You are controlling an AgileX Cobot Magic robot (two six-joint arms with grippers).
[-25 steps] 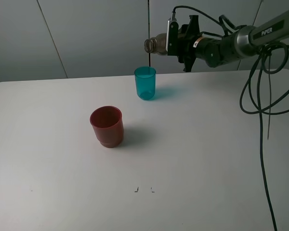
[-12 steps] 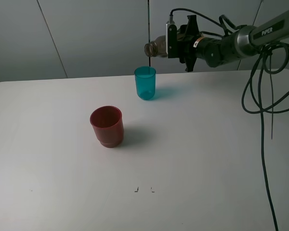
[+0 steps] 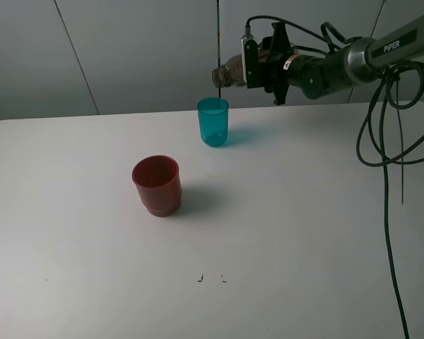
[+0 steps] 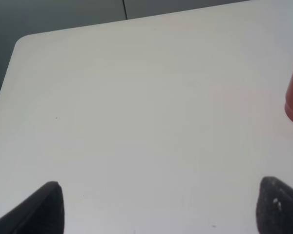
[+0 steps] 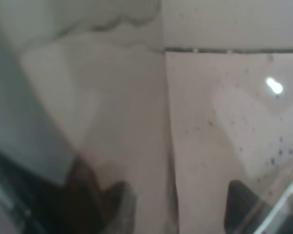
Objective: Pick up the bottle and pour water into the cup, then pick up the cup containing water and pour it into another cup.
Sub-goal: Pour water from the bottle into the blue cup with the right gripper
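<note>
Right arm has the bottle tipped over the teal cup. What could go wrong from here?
1. The bottle lies nearly level in the right gripper, its mouth well above the teal cup. A stream from that height may splash or miss onto the table.
2. The right wrist view is filled by the blurred bottle, so it cannot confirm that the mouth is over the rim.
3. The teal cup stands free, so a nudge could tip it.

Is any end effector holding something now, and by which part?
The right end effector grips the bottle around its body, below the neck. The left end effector holds nothing.
</note>
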